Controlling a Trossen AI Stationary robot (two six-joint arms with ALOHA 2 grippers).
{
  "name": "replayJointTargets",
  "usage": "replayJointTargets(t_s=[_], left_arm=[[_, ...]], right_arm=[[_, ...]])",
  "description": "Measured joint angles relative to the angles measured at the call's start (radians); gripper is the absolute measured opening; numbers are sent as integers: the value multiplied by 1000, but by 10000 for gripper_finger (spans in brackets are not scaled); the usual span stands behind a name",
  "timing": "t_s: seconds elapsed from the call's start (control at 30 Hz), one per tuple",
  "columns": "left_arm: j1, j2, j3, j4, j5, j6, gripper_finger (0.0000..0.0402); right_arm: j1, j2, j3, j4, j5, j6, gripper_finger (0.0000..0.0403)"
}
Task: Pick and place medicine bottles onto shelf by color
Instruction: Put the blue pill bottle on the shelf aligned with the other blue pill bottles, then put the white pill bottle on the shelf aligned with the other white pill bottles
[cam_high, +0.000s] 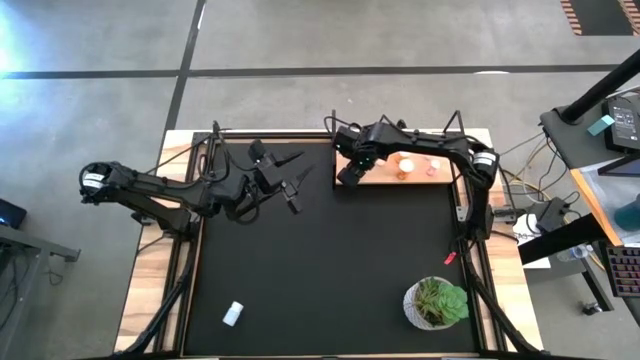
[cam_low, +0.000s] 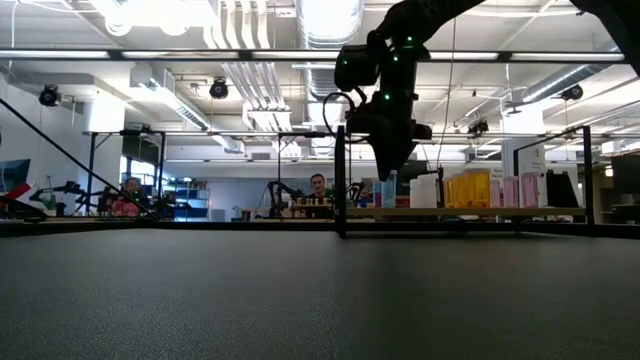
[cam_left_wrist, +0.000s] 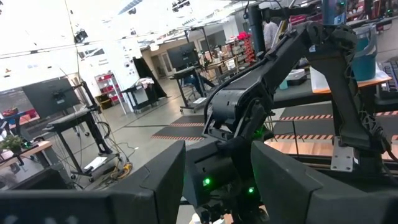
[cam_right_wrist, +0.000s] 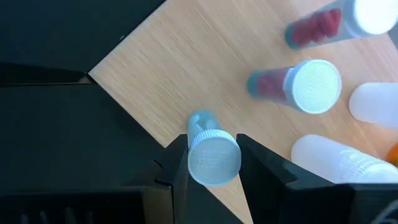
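While the right pincer (cam_right_wrist: 213, 163) pinched a white-capped bottle (cam_right_wrist: 213, 157) over the shelf's (cam_high: 382, 176) left end, the left pincer (cam_high: 292, 190), fingers apart, hung above the mat (cam_high: 330, 280).

From overhead we can't read the colours of the tiny white-capped bottles (cam_high: 418, 166) on the light-wood shelf board (cam_high: 385, 177); the right arm's dark hand (cam_high: 350, 170) covers the shelf's left end. At the right wrist, a clear white-capped bottle (cam_right_wrist: 213, 157) hides its body between the fingers (cam_right_wrist: 261, 163), and neighbouring bottles are cut off at the edge.
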Motion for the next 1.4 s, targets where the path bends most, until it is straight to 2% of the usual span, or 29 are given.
replayJointTargets(t_s=[0.6, 1.03, 1.2, 1.4], left_arm=[[0, 0, 0, 0, 0, 0, 167], [0, 0, 0, 0, 0, 0, 167], [0, 0, 0, 0, 0, 0, 167], [0, 0, 1, -1, 0, -2, 167]], right_arm=[[0, 4, 0, -3, 0, -58, 112], [0, 1, 1, -4, 10, -87, 200], [0, -34, 17, -9, 10, -100, 212], [0, -143, 19, -19, 13, -77, 210]])
